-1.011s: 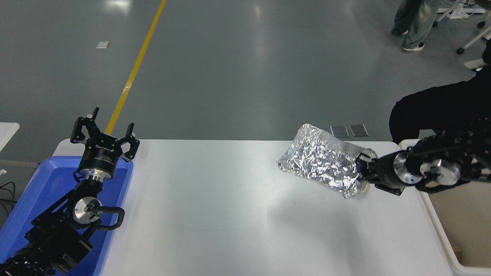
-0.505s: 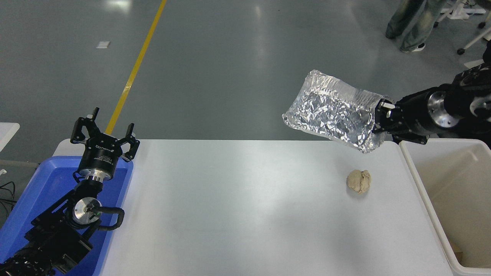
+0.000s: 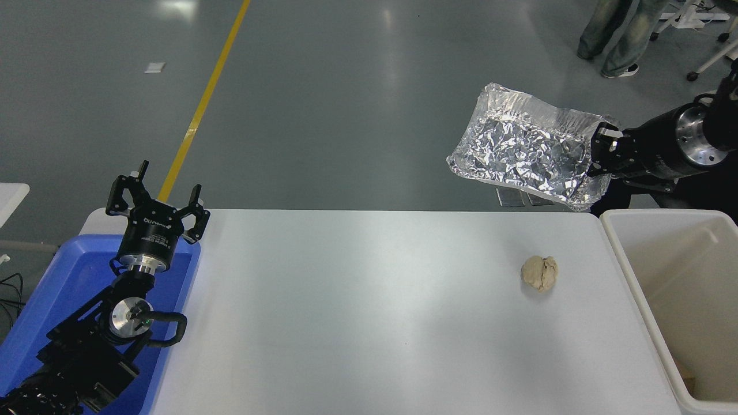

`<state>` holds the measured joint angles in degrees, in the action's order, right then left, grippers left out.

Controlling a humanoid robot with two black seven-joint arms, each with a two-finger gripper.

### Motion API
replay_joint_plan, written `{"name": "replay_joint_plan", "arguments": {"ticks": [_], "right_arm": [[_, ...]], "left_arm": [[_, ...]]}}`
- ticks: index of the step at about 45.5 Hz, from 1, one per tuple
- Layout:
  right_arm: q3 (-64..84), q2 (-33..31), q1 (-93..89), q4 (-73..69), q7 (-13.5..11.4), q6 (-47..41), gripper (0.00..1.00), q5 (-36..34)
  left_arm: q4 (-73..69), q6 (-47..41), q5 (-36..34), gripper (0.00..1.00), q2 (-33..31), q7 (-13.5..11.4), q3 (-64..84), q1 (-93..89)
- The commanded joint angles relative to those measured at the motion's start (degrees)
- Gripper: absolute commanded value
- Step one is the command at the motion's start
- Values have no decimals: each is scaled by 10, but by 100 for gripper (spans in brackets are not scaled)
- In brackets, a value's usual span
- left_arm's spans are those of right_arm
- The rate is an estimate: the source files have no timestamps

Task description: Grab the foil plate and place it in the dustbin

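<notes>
The shiny crinkled foil plate (image 3: 524, 147) hangs in the air beyond the table's far right corner, its open side facing the camera. My right gripper (image 3: 599, 157) is shut on the plate's right rim and comes in from the right edge. The off-white dustbin (image 3: 634, 276) stands at the table's right end, below and to the right of the plate. My left gripper (image 3: 155, 202) is open and parked over the blue tray at the lower left.
A small beige crumpled paper ball (image 3: 539, 272) lies on the white table (image 3: 357, 311) near the right side. A blue tray (image 3: 69, 276) sits at the table's left end. A person's legs (image 3: 617, 34) stand at the top right.
My right gripper has lifted the foil plate off the table, up and to the right toward the dustbin, uncovering the paper ball. The left arm has not moved.
</notes>
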<state>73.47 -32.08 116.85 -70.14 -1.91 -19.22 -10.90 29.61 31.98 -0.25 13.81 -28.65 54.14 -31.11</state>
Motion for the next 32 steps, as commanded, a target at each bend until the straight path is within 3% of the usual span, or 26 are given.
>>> {"name": "replay_joint_plan", "arguments": {"ticks": [1, 32], "right_arm": [[2, -38, -111, 123, 0, 37, 0, 4], [-82, -55, -482, 356, 0, 260, 0, -7]], "left_arm": [[1, 0, 0, 98, 0, 0, 0, 0], [1, 0, 0, 98, 0, -1, 0, 0]]}}
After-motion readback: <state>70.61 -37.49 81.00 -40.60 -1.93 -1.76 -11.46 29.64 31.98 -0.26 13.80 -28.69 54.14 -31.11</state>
